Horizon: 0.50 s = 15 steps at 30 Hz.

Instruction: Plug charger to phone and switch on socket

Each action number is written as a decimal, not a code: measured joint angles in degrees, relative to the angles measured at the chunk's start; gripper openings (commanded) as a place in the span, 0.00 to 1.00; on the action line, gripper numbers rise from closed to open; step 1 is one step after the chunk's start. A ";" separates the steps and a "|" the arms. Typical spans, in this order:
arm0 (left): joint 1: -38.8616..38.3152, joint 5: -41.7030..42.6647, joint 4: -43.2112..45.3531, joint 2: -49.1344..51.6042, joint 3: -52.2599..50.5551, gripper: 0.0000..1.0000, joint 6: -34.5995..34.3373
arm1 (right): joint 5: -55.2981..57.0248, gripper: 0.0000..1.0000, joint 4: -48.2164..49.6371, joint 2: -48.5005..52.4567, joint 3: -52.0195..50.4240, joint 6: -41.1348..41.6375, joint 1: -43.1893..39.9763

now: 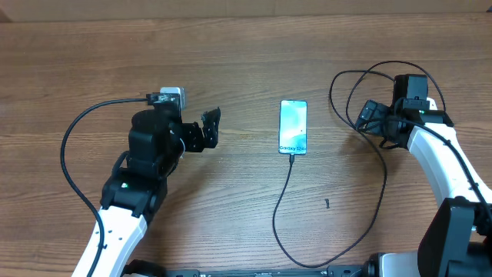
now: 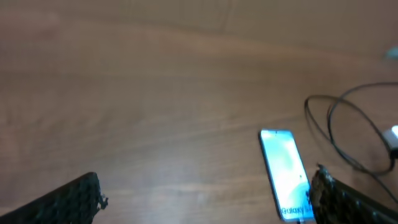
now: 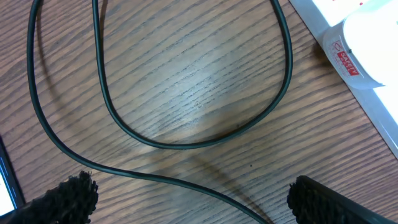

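The phone (image 1: 293, 127) lies flat mid-table with its screen lit, also seen in the left wrist view (image 2: 283, 171). The charger (image 1: 286, 201), a thin black cable, meets the phone's bottom edge, runs toward the front edge, then curves up to coils at the right (image 3: 186, 140). My left gripper (image 1: 211, 128) is open with nothing in it, left of the phone (image 2: 205, 205). My right gripper (image 1: 369, 115) hovers open over the coils (image 3: 193, 208), one strand passing under its gap. The white socket (image 3: 379, 106) shows only in the right wrist view, top right, with a white red-labelled plug (image 3: 364, 50) in it.
A black cable of the left arm (image 1: 73, 146) arcs over the table at the far left. A small dark mark (image 1: 327, 203) sits on the wood inside the charger cable's loop. Bare wood lies between the left gripper and the phone.
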 measured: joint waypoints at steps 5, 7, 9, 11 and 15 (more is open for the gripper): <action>0.79 0.92 6.49 -0.90 -4.35 1.00 1.09 | 0.00 1.00 0.00 0.00 0.00 0.00 0.00; 1.57 1.84 8.96 -1.25 -6.36 1.00 1.44 | 0.00 1.00 0.02 0.00 0.00 0.00 -0.02; 2.29 2.80 11.28 -1.62 -8.66 1.00 1.66 | -0.04 1.00 0.02 0.00 0.00 0.02 0.00; 2.60 3.32 13.11 -2.05 -11.08 1.00 1.68 | 0.00 1.00 0.02 0.00 0.00 0.00 0.00; 2.60 4.00 16.52 -2.73 -15.47 1.00 1.66 | 0.00 1.00 0.02 0.00 0.00 0.00 -0.02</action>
